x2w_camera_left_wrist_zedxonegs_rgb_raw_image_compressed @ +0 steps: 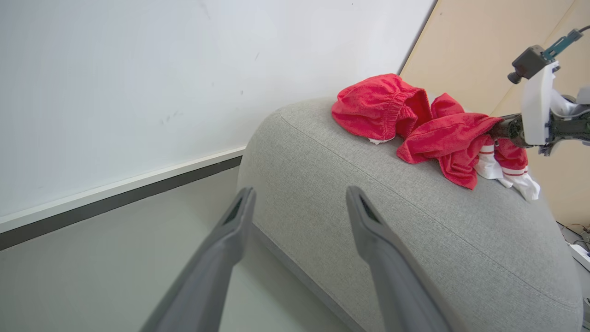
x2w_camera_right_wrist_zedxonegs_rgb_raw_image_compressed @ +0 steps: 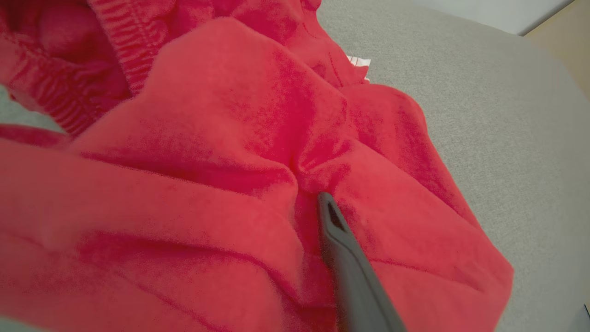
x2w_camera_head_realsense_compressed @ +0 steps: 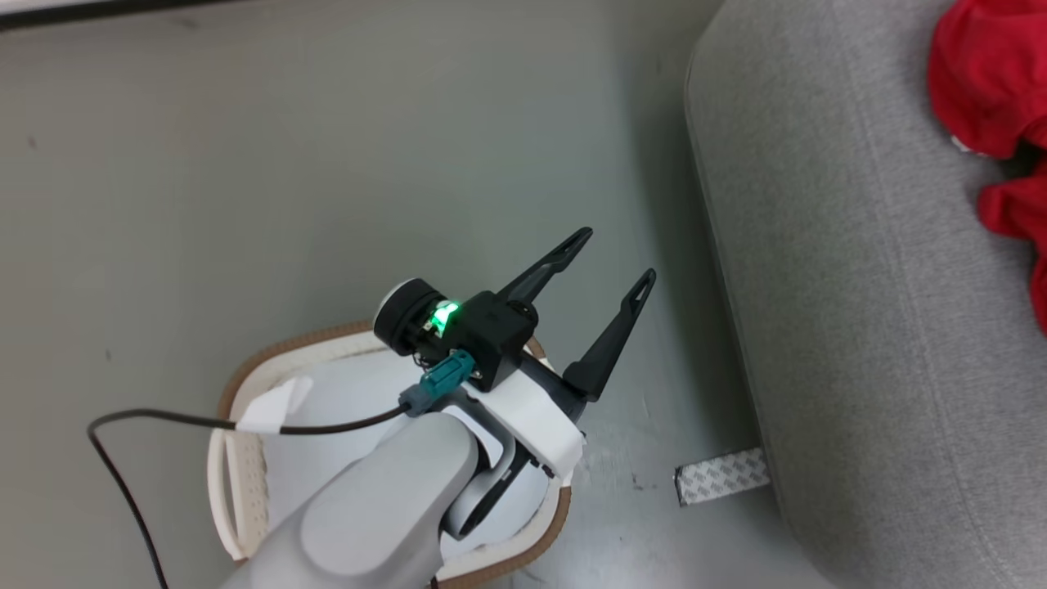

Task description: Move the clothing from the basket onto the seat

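Head view: I am holding my left gripper [x2w_camera_head_realsense_compressed: 617, 255] above the basket [x2w_camera_head_realsense_compressed: 245, 368], with its jaws standing wide apart and carrying nothing. The part of the basket interior that is showing holds no red fabric; my forearm is covering the rest. The clothing [x2w_camera_head_realsense_compressed: 981, 82] is lying on the seat [x2w_camera_head_realsense_compressed: 818, 286], at the far right.

Left wrist view: I am looking between my parted left fingers at the seat. Two red bundles are resting on its top, touching each other. My right gripper [x2w_camera_left_wrist_zedxonegs_rgb_raw_image_compressed: 507, 130] is reaching into the nearer bundle, with its tips buried in the fabric.

Right wrist view: one of my right fingers [x2w_camera_right_wrist_zedxonegs_rgb_raw_image_compressed: 345, 249] is showing against the red cloth; a fold is covering the other. I cannot tell whether these jaws are parted or gripping the fabric.

Step in hand, as I am judging it: depositing a garment on the seat. The next move calls for confirming full release, then lifting clear without snagging a fold, then checking the basket for any remaining garment.
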You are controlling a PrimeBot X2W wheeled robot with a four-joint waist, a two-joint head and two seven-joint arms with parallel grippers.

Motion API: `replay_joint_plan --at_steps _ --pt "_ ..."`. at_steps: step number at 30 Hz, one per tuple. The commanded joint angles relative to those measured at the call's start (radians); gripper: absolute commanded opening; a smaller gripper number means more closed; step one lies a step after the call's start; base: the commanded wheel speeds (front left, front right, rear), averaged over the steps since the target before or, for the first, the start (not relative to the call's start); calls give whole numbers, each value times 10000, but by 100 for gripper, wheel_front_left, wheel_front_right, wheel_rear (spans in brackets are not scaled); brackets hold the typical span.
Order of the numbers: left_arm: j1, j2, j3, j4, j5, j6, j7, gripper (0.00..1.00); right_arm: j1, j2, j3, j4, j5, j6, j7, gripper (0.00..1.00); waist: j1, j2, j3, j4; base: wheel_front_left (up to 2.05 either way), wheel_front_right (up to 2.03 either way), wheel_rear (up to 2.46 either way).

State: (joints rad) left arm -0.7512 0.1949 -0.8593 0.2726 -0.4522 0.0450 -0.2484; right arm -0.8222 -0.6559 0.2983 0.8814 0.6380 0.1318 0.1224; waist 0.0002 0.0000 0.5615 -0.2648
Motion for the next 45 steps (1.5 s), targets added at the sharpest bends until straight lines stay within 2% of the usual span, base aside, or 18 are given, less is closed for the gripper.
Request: replay_joint_plan --at_steps 1,8,11,15,21,24,27,31,37,41,45 --pt "131 -23 28 25 -48 13 -61 100 14 -134 88 26 135 -23 6 100 -2 0 -240 -9 0 0 0" --pt "833 -154 350 253 -366 -36 -171 100 483 -563 1257 -245 943 -23 987 100 -2 0 -1824 91 0 0 0" --pt "1340 -155 671 232 -458 15 -157 100 652 -801 1936 -955 1215 -23 1622 100 -2 0 -2610 193 0 0 0" --pt "2151 -83 1204 14 -563 72 -157 100 1004 -1186 2550 -2223 1619 -23 1931 100 -2 0 -3549 472 0 0 0" --pt "3224 104 2122 -440 -623 252 -158 100 1616 -1729 2621 -4202 2181 -23 1849 100 -2 0 -4819 1216 0 0 0" --pt "3774 253 2815 -752 -876 275 -159 100 1970 -1907 2326 -5079 2271 -23 1583 100 -2 0 -5379 1648 0 0 0" --pt "4180 526 3614 -1086 -1022 492 -159 100 2373 -1908 1893 -5799 2034 -23 1137 100 -2 0 -5769 2038 0 0 0" --pt "4826 740 4553 -1440 -1097 973 -160 100 3136 -1349 976 -6373 1528 -23 327 100 -2 0 -6007 2461 0 0 0" --pt "5782 659 5514 -1771 -996 1219 -160 100 4856 679 -702 -6694 129 -23 -1055 100 -2 0 -6139 2900 0 0 0" --pt "6304 400 5988 -1561 -680 1060 -160 100 6142 2366 -1875 -6668 -1145 -23 -1996 100 -2 0 -6126 3074 0 0 0" --pt "6568 -28 6512 -1063 -23 570 -161 100 7062 3723 -2585 -6531 -2305 -23 -3116 100 -2 0 -6060 3164 0 0 0"
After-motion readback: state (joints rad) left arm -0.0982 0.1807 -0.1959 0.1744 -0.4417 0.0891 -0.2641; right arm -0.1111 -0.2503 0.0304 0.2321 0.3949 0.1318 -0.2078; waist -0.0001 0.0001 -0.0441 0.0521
